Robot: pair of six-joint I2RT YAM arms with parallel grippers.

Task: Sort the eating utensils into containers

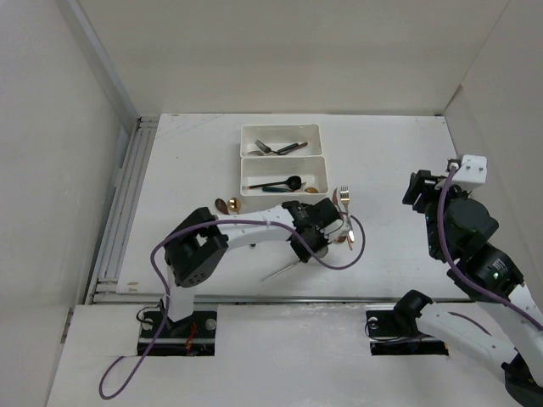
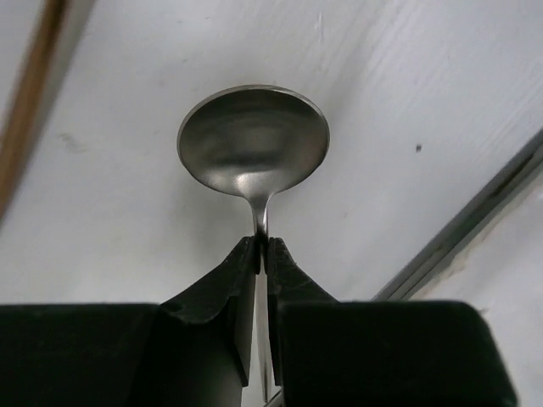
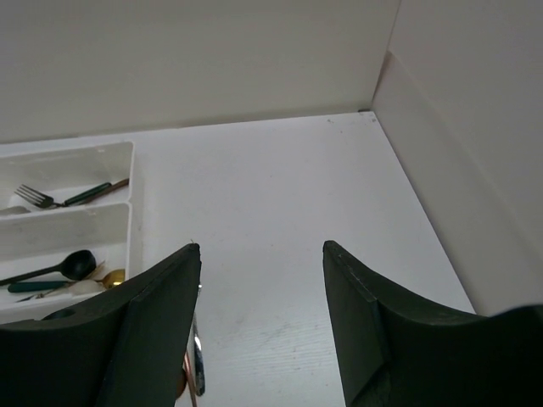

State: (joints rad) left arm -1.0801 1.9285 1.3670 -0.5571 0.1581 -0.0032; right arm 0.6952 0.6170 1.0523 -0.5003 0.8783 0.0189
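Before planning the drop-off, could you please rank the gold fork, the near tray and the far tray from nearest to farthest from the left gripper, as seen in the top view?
Measured from the left gripper:
1. gold fork, just beyond it, to the right.
2. near tray, farther back, slightly left.
3. far tray, at the very back, directly behind the near tray.

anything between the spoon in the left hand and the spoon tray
Nothing visible does. The left hand holds the silver spoon just short of the near tray; the gold fork lies off to one side.
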